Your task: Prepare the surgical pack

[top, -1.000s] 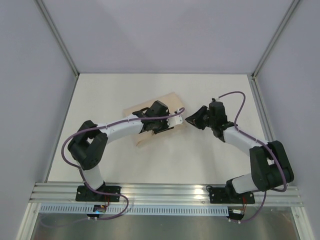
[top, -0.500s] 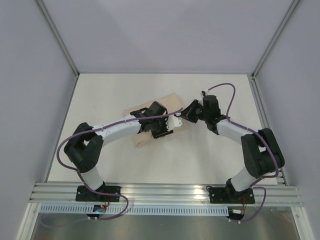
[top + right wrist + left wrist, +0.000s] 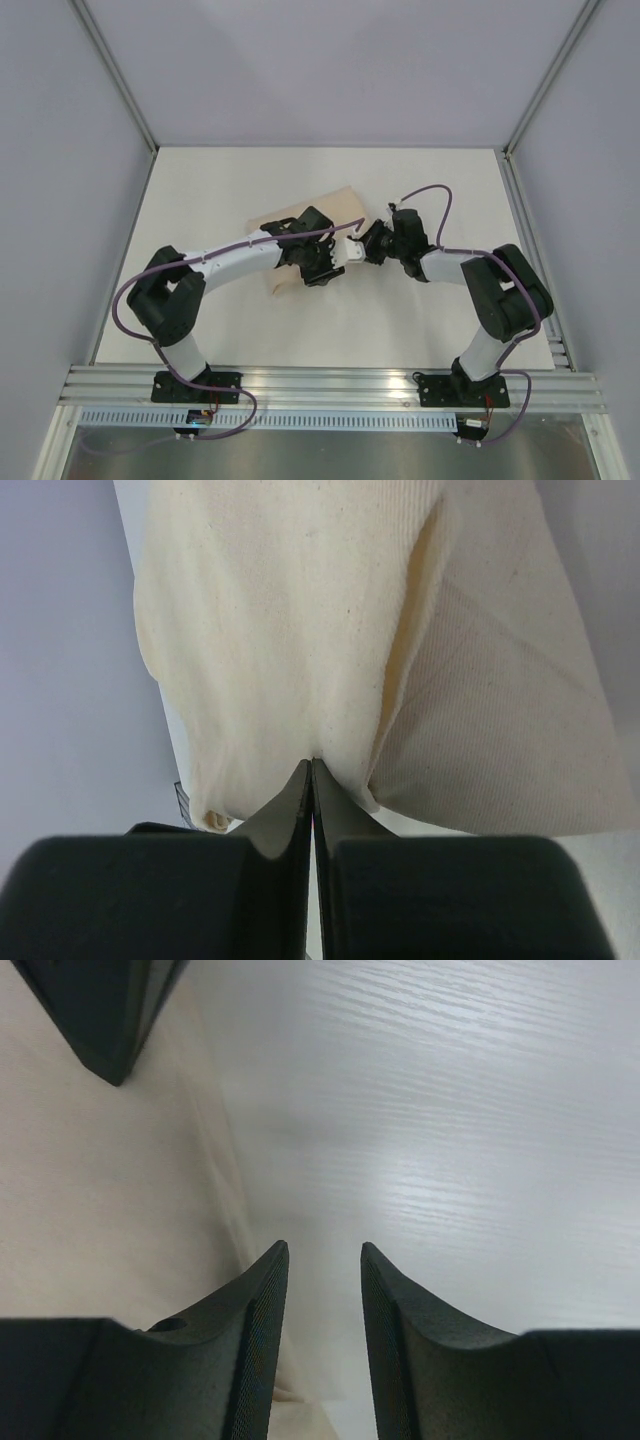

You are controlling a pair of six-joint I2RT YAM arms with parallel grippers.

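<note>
The surgical pack (image 3: 335,205) is a beige cloth bundle lying mid-table; no tray, scissors, tweezers or gauze show. My left gripper (image 3: 328,268) hovers over the bundle's near right corner. In the left wrist view its jaws (image 3: 325,1250) stand open with nothing between them, above the cloth's edge (image 3: 100,1210) where it meets the white table. My right gripper (image 3: 362,248) sits at the bundle's right edge. In the right wrist view it (image 3: 312,763) is shut, and the cloth (image 3: 280,630) puckers into the closed tips.
The white table (image 3: 300,330) is bounded by grey walls and aluminium posts, with a metal rail (image 3: 330,385) along the near edge. Purple cables loop over both arms. A dark finger of the other gripper (image 3: 100,1010) shows at the left wrist view's upper left.
The right arm has swung left to the bundle's right edge and its jaws have shut on the cloth. The left gripper has shifted slightly nearer and stayed open.
</note>
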